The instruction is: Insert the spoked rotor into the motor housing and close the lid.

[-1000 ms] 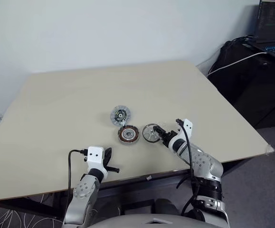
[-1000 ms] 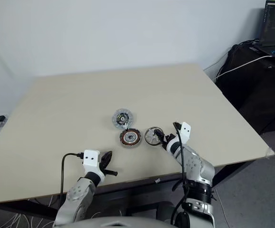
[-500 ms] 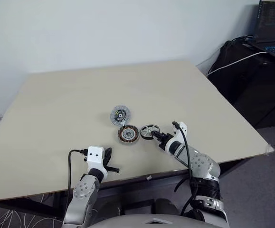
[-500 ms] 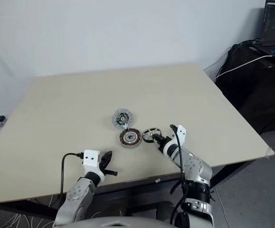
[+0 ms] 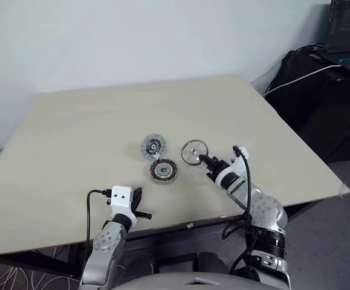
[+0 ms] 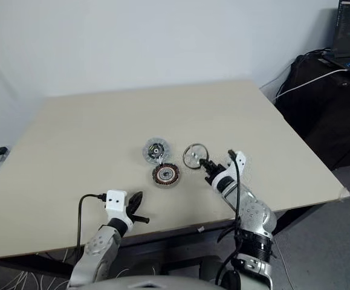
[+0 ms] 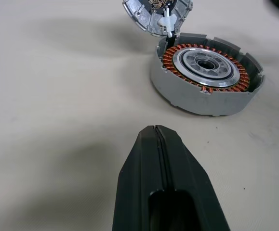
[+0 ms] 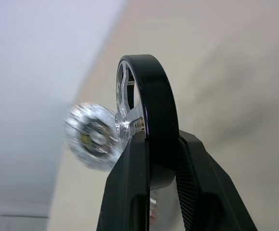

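Table spreads beige under both arms. We see the right gripper clamped on the rim of the spoked rotor, holding it on edge and clear of the surface. Just to that gripper's left sits the motor housing, copper windings showing, with the lid lying beyond it, touching its rim. Nearer us, the left gripper hovers with its fingers pressed together, empty, the housing just ahead of it

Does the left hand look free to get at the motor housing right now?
Probably yes. The left hand, shut and holding nothing, sits just short of the motor housing with bare table between them; the right hand holds the spoked rotor off to the side.
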Robot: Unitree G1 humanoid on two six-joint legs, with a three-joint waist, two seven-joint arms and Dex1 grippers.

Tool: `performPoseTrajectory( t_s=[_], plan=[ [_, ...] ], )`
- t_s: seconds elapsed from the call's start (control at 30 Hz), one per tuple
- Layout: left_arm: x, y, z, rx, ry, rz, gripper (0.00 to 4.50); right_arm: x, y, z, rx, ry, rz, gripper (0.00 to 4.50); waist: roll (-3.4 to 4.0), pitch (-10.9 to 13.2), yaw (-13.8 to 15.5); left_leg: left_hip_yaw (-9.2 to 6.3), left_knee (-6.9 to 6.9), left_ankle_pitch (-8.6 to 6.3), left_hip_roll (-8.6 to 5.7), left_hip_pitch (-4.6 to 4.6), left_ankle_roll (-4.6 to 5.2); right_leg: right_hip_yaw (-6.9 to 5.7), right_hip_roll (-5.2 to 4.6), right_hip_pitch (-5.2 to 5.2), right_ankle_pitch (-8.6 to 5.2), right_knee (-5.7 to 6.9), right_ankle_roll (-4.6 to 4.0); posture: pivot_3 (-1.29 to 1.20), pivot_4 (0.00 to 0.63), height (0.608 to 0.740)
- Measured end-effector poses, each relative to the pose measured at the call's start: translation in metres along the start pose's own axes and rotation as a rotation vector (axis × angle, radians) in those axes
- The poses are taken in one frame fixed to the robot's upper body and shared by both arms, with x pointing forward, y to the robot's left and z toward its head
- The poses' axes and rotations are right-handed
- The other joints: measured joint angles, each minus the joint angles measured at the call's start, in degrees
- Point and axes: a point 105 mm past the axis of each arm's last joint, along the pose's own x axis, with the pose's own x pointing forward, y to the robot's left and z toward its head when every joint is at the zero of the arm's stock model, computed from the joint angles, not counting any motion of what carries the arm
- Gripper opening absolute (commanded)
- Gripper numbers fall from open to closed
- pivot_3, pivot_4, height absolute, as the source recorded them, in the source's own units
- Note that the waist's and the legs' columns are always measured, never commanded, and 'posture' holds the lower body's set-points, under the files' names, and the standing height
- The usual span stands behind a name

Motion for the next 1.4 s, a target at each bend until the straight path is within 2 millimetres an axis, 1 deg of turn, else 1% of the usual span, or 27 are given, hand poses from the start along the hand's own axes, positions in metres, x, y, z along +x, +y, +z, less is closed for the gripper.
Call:
performPoseTrajectory(
  t_s=[0.07,0.23,0.37,0.5,0.7,0.83,1.3,1.37,1.4],
  plan=[
    [0.000,-0.001,0.001,0.000,-0.002,-0.002,0.00,0.002,0.005,-0.007,0.008,0.044,0.017,0.41,0.02,0.0,0.0,0.01,0.00,0.00,0.00,-0.01,0.00,0.01,-0.01,-0.01,0.00,0.00,0.00,0.00,0.000,0.740],
    [0.000,0.000,0.001,-0.001,-0.002,-0.002,0.00,0.009,0.018,-0.034,0.018,0.194,0.054,0.41,0.03,0.0,0.1,0.01,0.00,0.00,-0.01,-0.02,0.01,0.00,-0.02,0.00,0.01,-0.03,-0.01,0.00,0.000,0.740],
    [0.000,0.000,-0.001,-0.003,0.001,0.001,0.00,0.018,0.021,-0.048,0.035,0.257,0.057,0.41,0.02,0.0,0.0,0.01,0.00,0.00,-0.02,-0.02,0.01,0.00,-0.01,0.00,0.02,-0.06,0.00,0.00,0.000,0.740],
    [-0.001,0.000,-0.001,-0.004,0.003,0.003,0.00,0.028,0.024,-0.059,0.040,0.290,0.060,0.41,0.03,0.0,0.0,0.00,-0.01,0.00,-0.02,-0.02,0.02,-0.01,0.00,0.00,0.03,-0.07,-0.02,0.00,0.000,0.740],
    [-0.001,0.001,-0.001,-0.004,0.002,0.005,0.00,0.037,0.020,-0.067,0.041,0.301,0.036,0.41,0.03,0.0,0.0,0.01,-0.01,-0.01,-0.02,-0.01,0.03,0.00,0.01,0.01,0.14,-0.08,-0.20,0.00,0.000,0.740],
    [-0.001,0.001,-0.001,-0.003,0.002,0.004,0.00,0.040,0.020,-0.069,0.041,0.301,0.031,0.41,0.03,0.0,0.0,0.01,-0.01,-0.01,-0.02,-0.01,0.03,0.00,0.02,0.01,0.19,-0.08,-0.29,0.00,0.000,0.740],
    [-0.001,0.001,-0.001,-0.002,0.003,0.004,0.00,0.039,0.015,-0.074,0.051,0.320,0.008,0.41,0.03,0.0,-0.1,0.00,-0.01,-0.01,-0.02,-0.01,0.04,0.00,0.02,0.01,0.20,-0.08,-0.29,0.00,0.000,0.740],
    [-0.001,0.001,-0.001,-0.002,0.004,0.004,0.00,0.039,0.014,-0.074,0.052,0.321,0.006,1.12,0.03,0.0,-0.1,0.01,-0.01,0.00,-0.02,-0.01,0.04,0.00,0.02,0.01,0.20,-0.08,-0.29,0.00,0.000,0.740],
    [-0.002,0.001,-0.001,-0.001,0.004,0.004,0.00,0.039,0.014,-0.074,0.053,0.321,0.005,1.36,0.03,0.0,-0.1,0.01,-0.01,0.00,-0.02,-0.01,0.04,0.00,0.02,0.01,0.20,-0.08,-0.29,0.00,0.000,0.740]
  ],
)
